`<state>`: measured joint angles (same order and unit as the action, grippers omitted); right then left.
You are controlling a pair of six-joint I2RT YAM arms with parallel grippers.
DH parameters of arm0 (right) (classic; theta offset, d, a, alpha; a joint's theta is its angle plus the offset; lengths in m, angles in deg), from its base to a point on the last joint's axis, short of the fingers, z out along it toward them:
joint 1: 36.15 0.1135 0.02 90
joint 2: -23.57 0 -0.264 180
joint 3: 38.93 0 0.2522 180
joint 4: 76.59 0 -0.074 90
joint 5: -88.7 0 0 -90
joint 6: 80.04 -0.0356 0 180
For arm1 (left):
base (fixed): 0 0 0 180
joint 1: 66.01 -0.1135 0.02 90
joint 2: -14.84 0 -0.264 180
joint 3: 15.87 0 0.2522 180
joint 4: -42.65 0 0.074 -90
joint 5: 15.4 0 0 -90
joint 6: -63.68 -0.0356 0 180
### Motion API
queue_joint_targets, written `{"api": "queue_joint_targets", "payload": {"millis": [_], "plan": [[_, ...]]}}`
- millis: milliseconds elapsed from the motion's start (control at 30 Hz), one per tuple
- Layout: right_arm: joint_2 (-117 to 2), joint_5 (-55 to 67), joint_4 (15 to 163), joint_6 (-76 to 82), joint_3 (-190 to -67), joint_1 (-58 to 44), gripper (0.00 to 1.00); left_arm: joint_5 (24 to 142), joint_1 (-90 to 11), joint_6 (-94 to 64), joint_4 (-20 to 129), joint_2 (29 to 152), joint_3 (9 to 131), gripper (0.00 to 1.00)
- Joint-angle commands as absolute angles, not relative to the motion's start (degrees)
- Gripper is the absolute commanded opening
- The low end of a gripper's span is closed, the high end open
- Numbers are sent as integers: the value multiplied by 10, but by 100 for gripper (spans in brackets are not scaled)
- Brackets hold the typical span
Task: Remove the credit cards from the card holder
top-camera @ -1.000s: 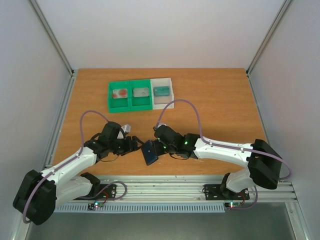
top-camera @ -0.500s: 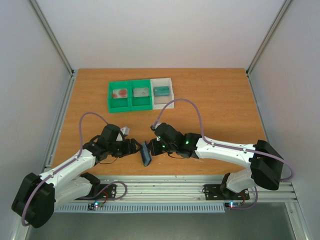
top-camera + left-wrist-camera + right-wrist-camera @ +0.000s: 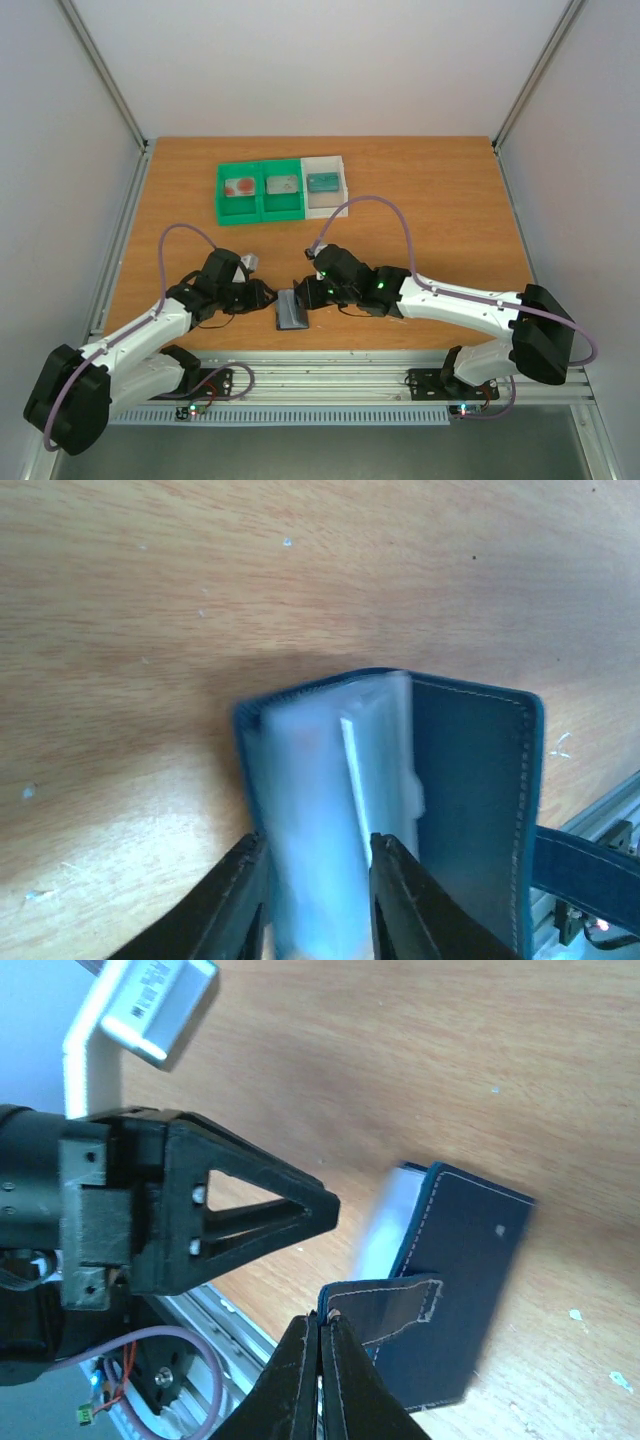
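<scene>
The card holder point(image 3: 290, 311) lies near the table's front edge between both arms, its blue-grey inside turned up. In the left wrist view my left gripper point(image 3: 316, 842) has a finger against each side of the pale pocket half point(image 3: 320, 780). A thin white card edge point(image 3: 350, 770) shows in that half, which is blurred. My right gripper point(image 3: 325, 1318) is shut on the holder's small side tab point(image 3: 395, 1305), and the dark outer cover point(image 3: 470, 1260) hangs off it. One credit card point(image 3: 238, 187) with a red blotch lies in the far tray.
A green-and-white compartment tray point(image 3: 262, 218) stands at the back left of the table, with a grey item point(image 3: 282, 184) and a teal item point(image 3: 322, 182) in its other compartments. The metal rail point(image 3: 330, 375) runs just in front of the card holder.
The card holder has swung from showing its dark cover to lying with its grey inside up. The left jaws have narrowed onto its pocket half. The right gripper kept hold of the tab.
</scene>
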<state>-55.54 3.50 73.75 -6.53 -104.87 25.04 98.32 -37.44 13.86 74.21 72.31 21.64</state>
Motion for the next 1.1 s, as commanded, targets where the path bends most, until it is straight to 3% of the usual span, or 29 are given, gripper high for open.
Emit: {"api": "queue_joint_targets", "payload": {"millis": [0,133,267,367,467,533,1067], "plan": [[-535,46,767,-81,-1043,253,1,981,-375,137,733,733,210,24],[-539,41,766,-84,-1039,252,1,998,-375,140,716,740,208,4],[-540,3,710,-92,-1046,248,1,994,-375,140,719,741,209,0],[-534,-38,670,-91,-1038,241,1,983,-375,141,726,739,209,7],[-528,-51,646,-91,-1019,227,1,979,-376,144,725,741,208,25],[-528,-57,638,-93,-1003,220,1,981,-375,148,716,743,205,30],[-562,-71,622,-119,-937,147,1,1029,-375,172,614,822,197,35]]}}
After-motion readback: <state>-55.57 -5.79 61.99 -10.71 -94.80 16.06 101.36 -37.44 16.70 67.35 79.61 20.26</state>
